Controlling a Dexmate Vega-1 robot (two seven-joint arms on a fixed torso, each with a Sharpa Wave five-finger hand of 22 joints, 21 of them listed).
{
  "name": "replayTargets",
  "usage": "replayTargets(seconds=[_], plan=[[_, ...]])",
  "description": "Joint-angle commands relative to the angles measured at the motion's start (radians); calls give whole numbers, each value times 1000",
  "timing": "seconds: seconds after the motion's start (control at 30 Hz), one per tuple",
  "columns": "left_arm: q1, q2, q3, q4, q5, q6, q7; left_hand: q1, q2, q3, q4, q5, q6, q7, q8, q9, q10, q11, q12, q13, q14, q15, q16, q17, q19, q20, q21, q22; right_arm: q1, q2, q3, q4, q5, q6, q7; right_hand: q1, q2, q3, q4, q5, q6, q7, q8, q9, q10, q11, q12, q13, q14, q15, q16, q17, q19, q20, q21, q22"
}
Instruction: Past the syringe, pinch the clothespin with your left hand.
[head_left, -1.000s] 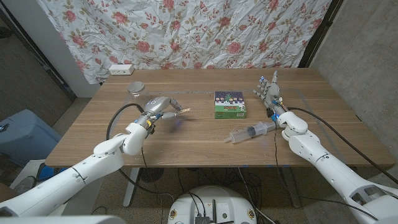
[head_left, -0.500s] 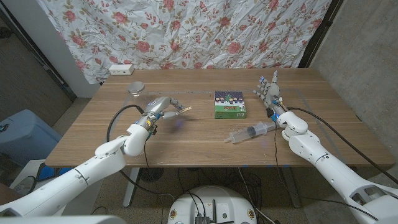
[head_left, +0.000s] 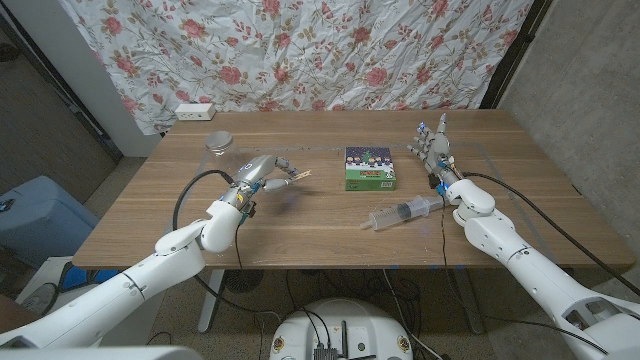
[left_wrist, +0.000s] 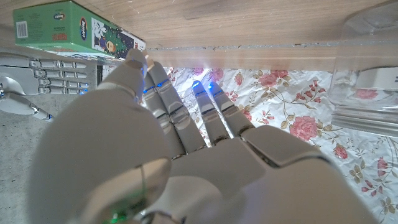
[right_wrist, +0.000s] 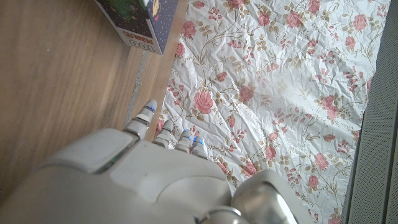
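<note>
Head view, left hand (head_left: 262, 171) lifted slightly with clothespin (head_left: 296, 175) pinched

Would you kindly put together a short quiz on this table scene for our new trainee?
1. True or false: the syringe lies on top of the green box.
2. What does the left robot hand pinch? A) the clothespin B) the syringe C) the green box
3. Fill in: the right robot hand, standing beside the green box, holds ____.

Key: 1 false, the syringe lies on the table nearer the robot than the box; 2 A; 3 nothing.
</note>
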Motion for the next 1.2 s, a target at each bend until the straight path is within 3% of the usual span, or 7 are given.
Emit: replayTargets(seconds=[0.03, 1.2], plan=[[-6, -11, 8, 10, 0, -5, 1, 3, 15, -2, 0, 5, 20, 3, 8, 2, 17, -2, 10, 5, 12, -147, 2, 2, 10, 0, 1, 2, 0, 0, 0, 1, 0, 0, 0, 1, 79, -5, -1, 4, 2, -1, 1, 2, 1, -4, -2, 3, 4, -40, -2, 5, 2, 3, 0, 4], [-24, -16, 23, 48, 16, -46, 15, 38, 30, -16, -9, 6, 76, 11, 17, 2, 81, -2, 20, 6, 44, -158, 6, 4, 41, -11, 9, 3, 0, 0, 0, 0, 0, 0, 0, 1, 80, -6, -1, 5, 5, -3, 2, 3, 2, -6, -2, 3, 5, -40, -3, 6, 3, 3, 0, 4]])
